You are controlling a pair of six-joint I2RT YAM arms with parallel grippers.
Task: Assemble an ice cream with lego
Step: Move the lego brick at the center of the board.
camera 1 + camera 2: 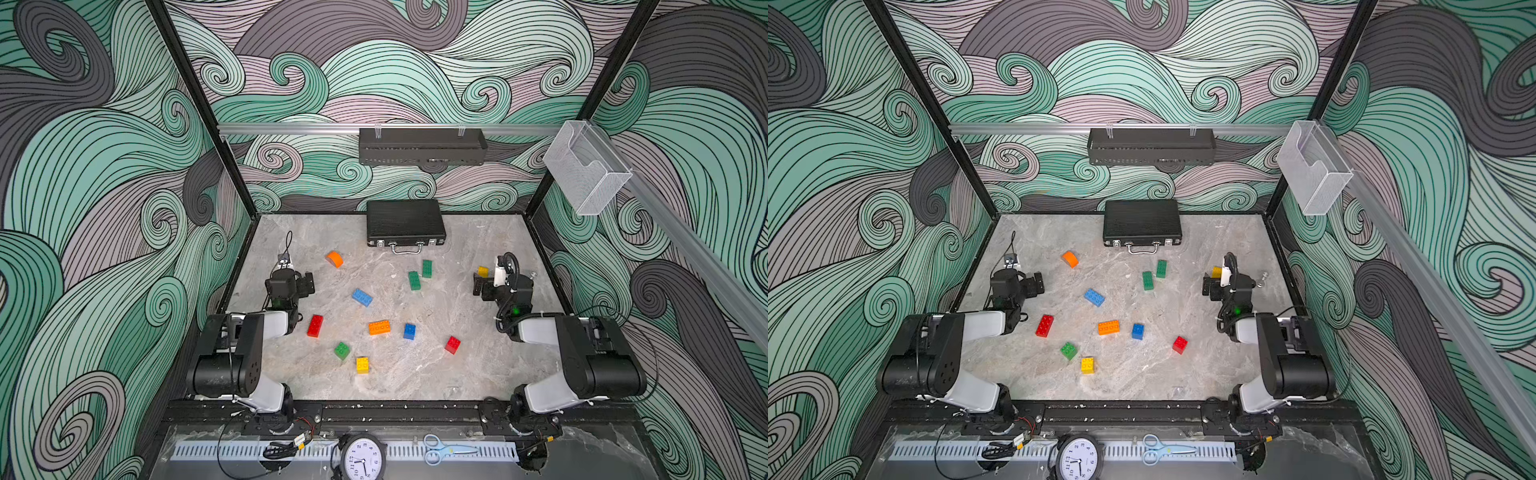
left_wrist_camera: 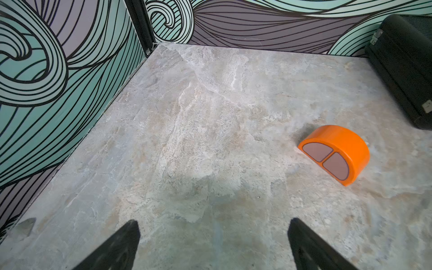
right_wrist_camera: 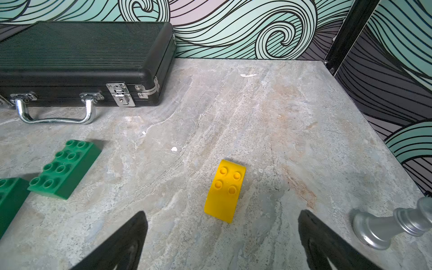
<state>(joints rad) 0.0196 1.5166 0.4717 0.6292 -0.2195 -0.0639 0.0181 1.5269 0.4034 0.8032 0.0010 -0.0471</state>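
The marbled grey table (image 1: pixel 415 374) carries scattered lego bricks (image 1: pixel 379 327), an orange half-round piece (image 1: pixel 334 259), a yellow curved lego brick, a black briefcase (image 1: pixel 405 222) and a silver chess piece (image 3: pixel 378 225).

Two arms, left arm (image 1: pixel 232 357) and right arm (image 1: pixel 590 357): glossy black joint housings, white shell links, black base mounts. Small round holes in the left elbow housing. Black cables (image 1: pixel 509 266) loop at both wrists. There is a green light (image 1: pixel 515 310) on the right wrist. The left gripper (image 1: pixel 306 284) and right gripper (image 1: pixel 478 285) are matte black with tapered jaws.
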